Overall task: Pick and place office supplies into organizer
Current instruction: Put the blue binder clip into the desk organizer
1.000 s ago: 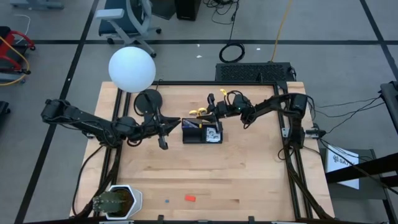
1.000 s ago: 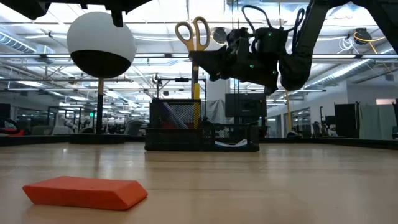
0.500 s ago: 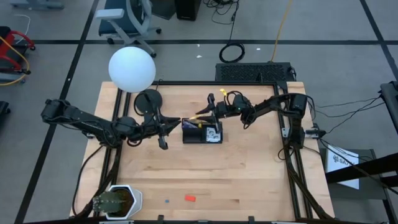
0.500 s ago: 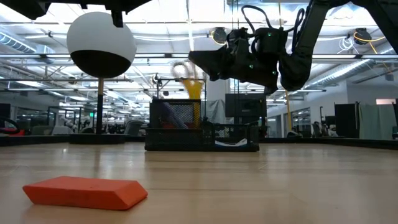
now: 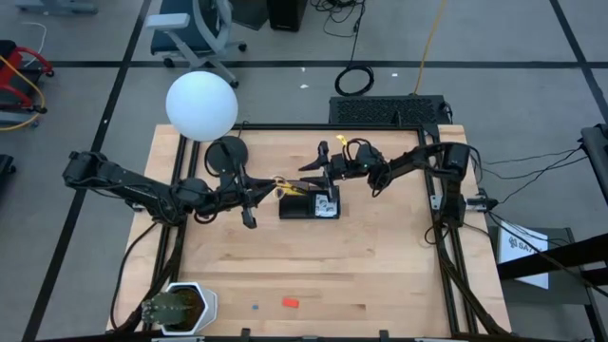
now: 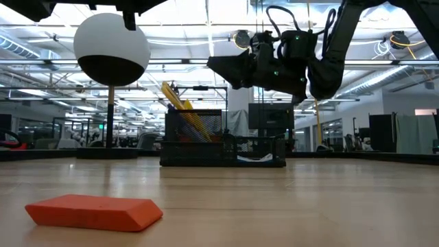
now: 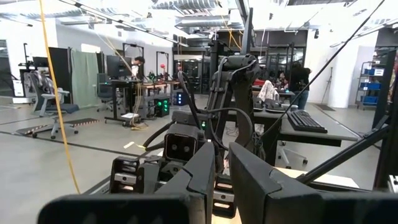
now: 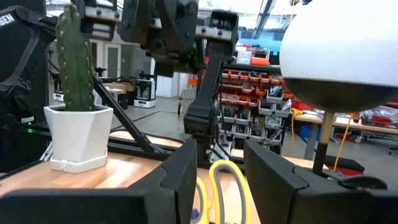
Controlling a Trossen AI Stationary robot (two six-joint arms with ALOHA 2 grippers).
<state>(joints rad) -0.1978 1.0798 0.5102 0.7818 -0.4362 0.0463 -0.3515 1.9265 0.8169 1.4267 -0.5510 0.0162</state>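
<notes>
Scissors (image 6: 184, 110) leaning in organizer (image 5: 309, 204), frame centre; right gripper (image 5: 317, 167) spread above; left gripper (image 5: 252, 197) nearly closed, empty

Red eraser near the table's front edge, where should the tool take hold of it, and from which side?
Probably straight down from above, closing on the two long edges at mid-length. The red eraser lies flat and low on the table with nothing beside it, so its thin sides offer little to a sideways approach.

Yellow-handled scissors (image 6: 180, 103) lean tilted in black organizer (image 6: 223, 144).
</notes>
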